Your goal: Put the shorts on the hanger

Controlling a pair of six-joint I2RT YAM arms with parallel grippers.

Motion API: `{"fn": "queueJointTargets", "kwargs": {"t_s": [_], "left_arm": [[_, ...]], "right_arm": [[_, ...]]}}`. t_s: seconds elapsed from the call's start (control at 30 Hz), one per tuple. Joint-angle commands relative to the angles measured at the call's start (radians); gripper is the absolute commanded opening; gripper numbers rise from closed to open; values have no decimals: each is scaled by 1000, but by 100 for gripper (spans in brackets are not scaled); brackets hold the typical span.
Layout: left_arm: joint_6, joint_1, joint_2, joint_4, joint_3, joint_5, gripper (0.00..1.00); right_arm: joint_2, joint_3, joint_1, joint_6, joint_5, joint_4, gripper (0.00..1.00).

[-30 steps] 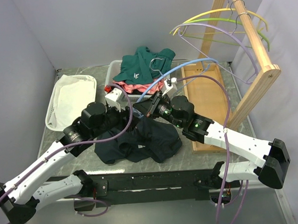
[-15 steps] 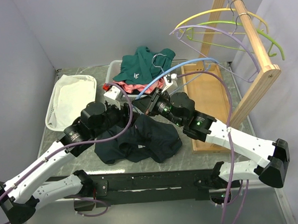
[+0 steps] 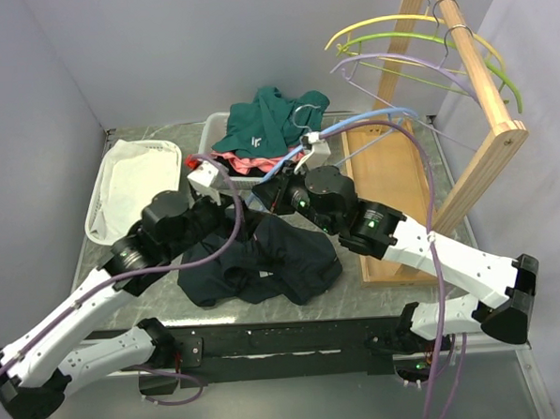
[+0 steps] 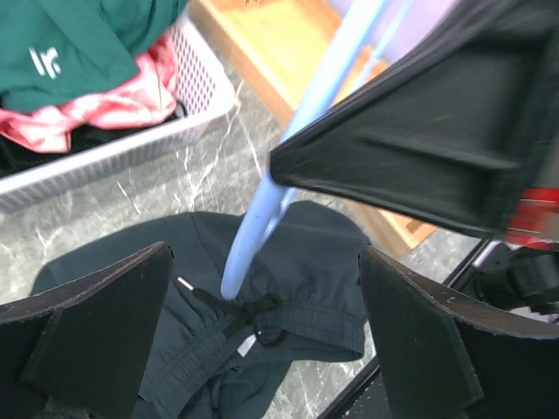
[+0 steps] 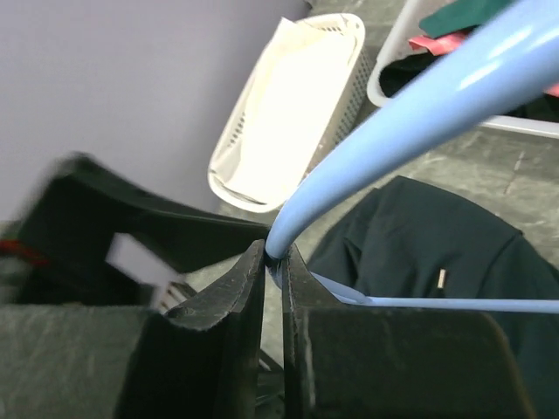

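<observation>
Barely under way: hanger in hand, shorts not yet on it

Dark and baggy, the shorts [image 3: 264, 267] lie crumpled on the table [image 3: 352, 295], between the two arms and just in front of the basket [image 3: 207, 129]. In the left wrist view their waistband and drawstring face up, so the opening looks reachable. No part of the fabric is lifted or draped over anything.

Above them slants the hanger [image 3: 351, 123], its low end down by the waistband and its hook end up toward the basket. That low tip sits over the drawstring in the left wrist view. Whether it touches the cloth or hangs just clear I cannot tell from that angle.

The right tool [image 5: 273, 253] is pinched tight on the hanger near that low end, where the curved arm meets the thin bottom bar. The left tool [image 4: 266, 349] hovers over the shorts with its jaws wide apart and the hanger's low end between them, not gripped.

So, as I judge it, only the first part is done: the hanger is in hand and brought to the garment. What is left is the main work. The left tool must take the waistband, the shorts must be raised, and the hanger's arm must go through or under them until they hang from it. The other hangers stay on the rack [image 3: 480, 77], well apart.
</observation>
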Motion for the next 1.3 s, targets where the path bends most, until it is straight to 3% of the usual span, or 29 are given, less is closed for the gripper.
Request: {"fn": "queueJointTargets", "kwargs": {"t_s": [0.0, 0.2, 0.6, 0.7, 0.87, 1.27], "left_arm": [[43, -6, -118, -31, 78, 14, 95], [15, -4, -175, -24, 110, -2, 87], [-9, -6, -29, 11, 205, -58, 74], [-26, -6, -29, 16, 202, -113, 72], [-49, -6, -46, 38, 176, -83, 72], [-118, -4, -61, 77, 81, -60, 70]], "right_arm": [[9, 62, 15, -114, 31, -21, 0], [14, 45, 21, -232, 31, -41, 0], [-6, -12, 106, -374, -218, 23, 0], [-17, -56, 121, -403, -320, 60, 0], [-26, -81, 129, -423, -414, 88, 0], [40, -10, 133, -391, -421, 45, 0]]}}
